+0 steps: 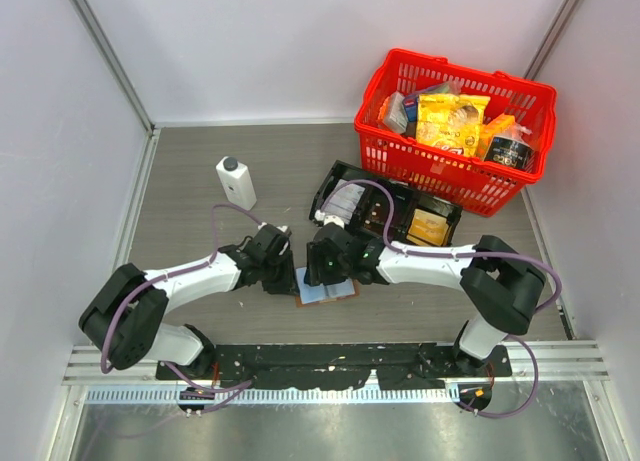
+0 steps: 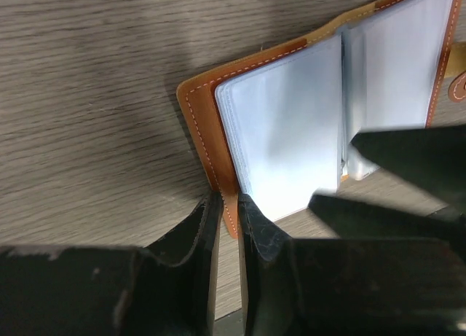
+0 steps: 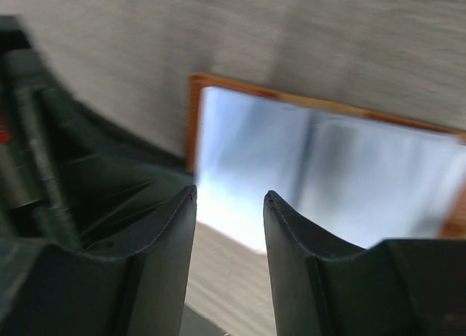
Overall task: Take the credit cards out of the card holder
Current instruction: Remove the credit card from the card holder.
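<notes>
Black tray (image 1: pixel 326 188) just behind card holder (image 1: pixel 340 293), red basket (image 1: pixel 470 71) beyond

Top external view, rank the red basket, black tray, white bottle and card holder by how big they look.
1. red basket
2. black tray, though partly covered
3. white bottle and card holder: these look alike, and the holder is partly covered, so I won't rank them.

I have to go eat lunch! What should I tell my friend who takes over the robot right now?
Left gripper: shut on the brown edge of the holder, which lies open.
Right gripper: open, holding nothing, tips at the edge of the pale pockets.
Done: holder is open. No cards seen out yet.
Left: pull every card out of the pockets.
</notes>
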Tool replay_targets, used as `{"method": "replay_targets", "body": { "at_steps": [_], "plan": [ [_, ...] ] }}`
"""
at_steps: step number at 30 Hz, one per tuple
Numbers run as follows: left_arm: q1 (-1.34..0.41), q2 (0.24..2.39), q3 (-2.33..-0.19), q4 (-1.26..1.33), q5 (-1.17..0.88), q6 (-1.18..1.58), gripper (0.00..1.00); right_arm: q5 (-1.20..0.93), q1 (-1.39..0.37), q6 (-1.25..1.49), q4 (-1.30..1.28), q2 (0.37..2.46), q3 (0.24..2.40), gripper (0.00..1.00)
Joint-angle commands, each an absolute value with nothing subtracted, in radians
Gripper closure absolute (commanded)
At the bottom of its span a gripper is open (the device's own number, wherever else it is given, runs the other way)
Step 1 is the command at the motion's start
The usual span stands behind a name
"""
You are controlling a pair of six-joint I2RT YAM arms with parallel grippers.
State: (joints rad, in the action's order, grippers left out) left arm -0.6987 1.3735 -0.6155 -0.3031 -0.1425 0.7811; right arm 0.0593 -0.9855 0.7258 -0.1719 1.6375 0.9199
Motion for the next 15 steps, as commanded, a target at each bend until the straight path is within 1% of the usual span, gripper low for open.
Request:
{"method": "replay_targets", "body": {
  "at_steps": [1, 3, 5, 6, 7, 8, 10, 12, 15],
  "plan": [
    [-0.701, 1.394, -0.594, -0.264, -0.166, 0.787, 0.81, -0.115, -1.002, 0.758, -0.038, 1.586, 0.960, 0.55],
    [-0.701, 1.397, -0.592, -0.258, -0.167, 0.790, 0.81, -0.120, -1.008, 0.758, -0.034, 1.579, 0.971, 0.55],
    [-0.701, 1.399, -0.591, -0.256, -0.167, 0.793, 0.81, -0.051, -1.012, 0.752, -0.081, 1.565, 0.983, 0.54],
    [-0.703, 1.399, -0.589, -0.256, -0.167, 0.793, 0.81, 0.053, -1.012, 0.753, -0.144, 1.560, 0.986, 0.53],
    [-0.701, 1.399, -0.589, -0.256, -0.167, 0.795, 0.81, 0.095, -1.012, 0.752, -0.175, 1.549, 0.986, 0.50],
    [-0.701, 1.397, -0.588, -0.256, -0.166, 0.795, 0.81, 0.185, -1.012, 0.755, -0.245, 1.539, 0.989, 0.45],
    [-0.703, 1.393, -0.586, -0.256, -0.167, 0.795, 0.81, 0.295, -1.012, 0.761, -0.334, 1.534, 0.992, 0.41],
    [-0.703, 1.393, -0.586, -0.258, -0.166, 0.795, 0.82, 0.356, -1.008, 0.761, -0.385, 1.535, 0.991, 0.39],
    [-0.701, 1.390, -0.588, -0.258, -0.164, 0.796, 0.82, 0.371, -0.996, 0.755, -0.394, 1.546, 0.982, 0.37]
  ]
}}
